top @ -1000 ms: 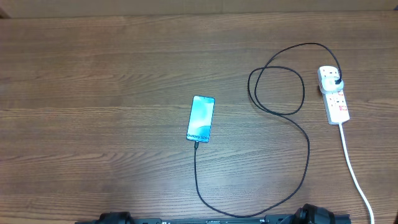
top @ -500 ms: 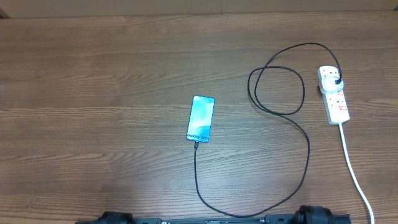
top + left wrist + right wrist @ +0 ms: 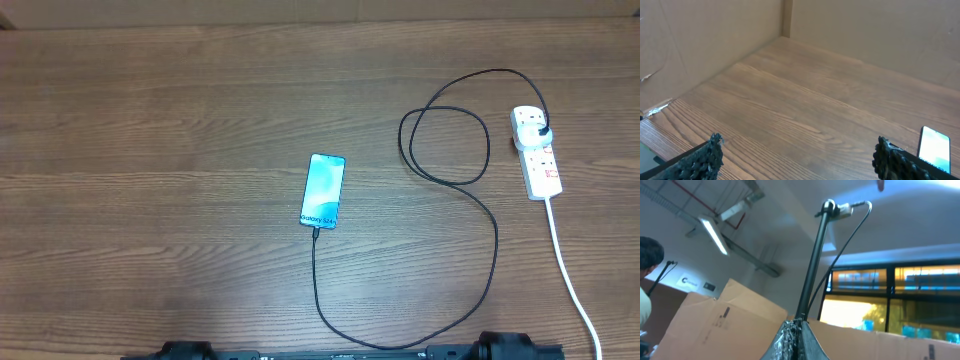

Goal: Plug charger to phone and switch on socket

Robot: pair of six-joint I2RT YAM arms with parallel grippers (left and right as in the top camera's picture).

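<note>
Where the single phone lies face up near the middle of the wooden table, the one black charger meets its near short edge, loops once to the right and ends plugged into the one white socket, whose thick white cord trails toward the near edge. Of the two, the left gripper gapes empty; the right gripper is pressed closed on nothing.

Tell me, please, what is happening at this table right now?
Nothing is being handled. The phone lies on the table with the charger apparently plugged into its near end. The black plug sits in the socket; whether it is switched on is unclear. The left pincer hangs open and empty above the table, while the right pincer, shut and empty, points at the ceiling.
</note>
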